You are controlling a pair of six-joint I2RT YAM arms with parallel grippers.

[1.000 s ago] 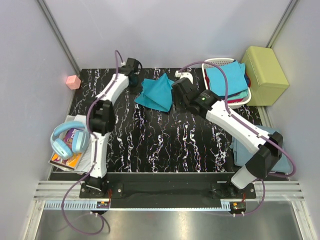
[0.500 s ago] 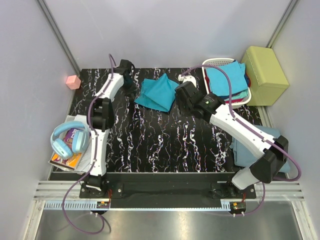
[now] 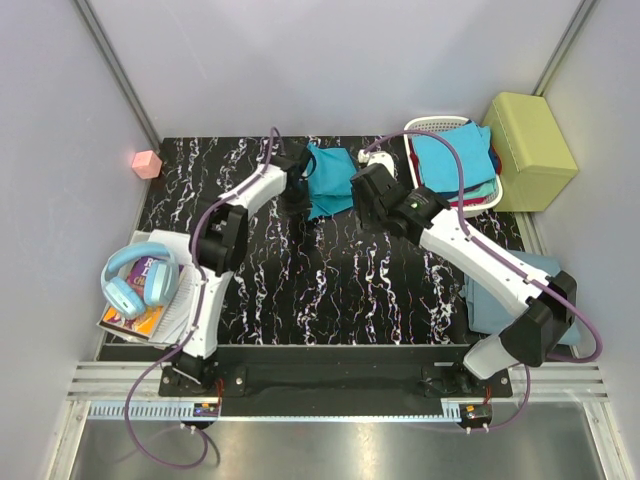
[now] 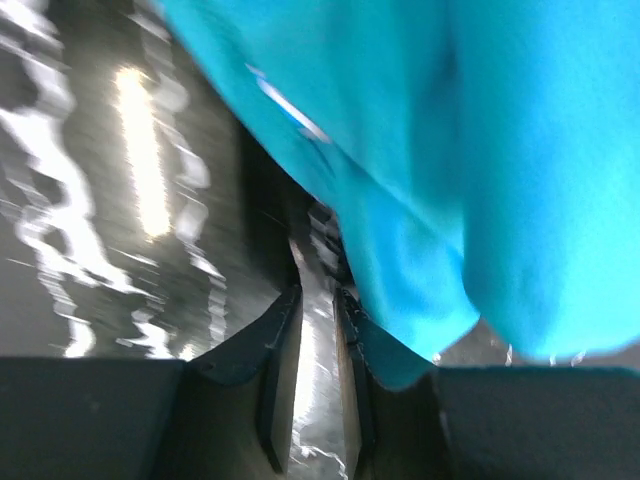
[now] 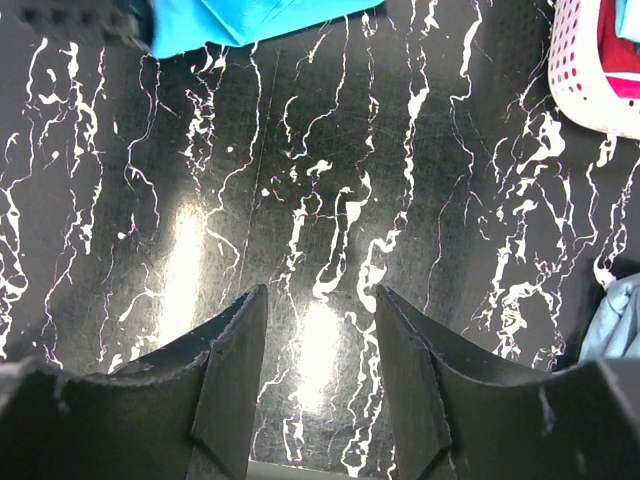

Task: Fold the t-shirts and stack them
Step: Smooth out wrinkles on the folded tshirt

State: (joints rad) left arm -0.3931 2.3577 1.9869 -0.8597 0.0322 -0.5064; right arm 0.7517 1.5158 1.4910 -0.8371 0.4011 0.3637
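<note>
Shirts from above: one teal shirt (image 3: 328,178) lies rumpled at the far middle of the table (image 3: 300,290), with the left gripper (image 3: 297,198) at its left edge and the right gripper (image 3: 366,196) just beside its right. One grey-blue shirt (image 3: 490,300) sits at the right edge, and one basket (image 3: 437,124) holds a pile (image 3: 455,160) of at least three colours, so I judge the work barely begun. Left wrist view: the jaws are nearly together, with teal cloth draped against one finger — whether it is pinched, I cannot tell. Right wrist view: the jaws stand apart over bare table — holding nothing.
</note>
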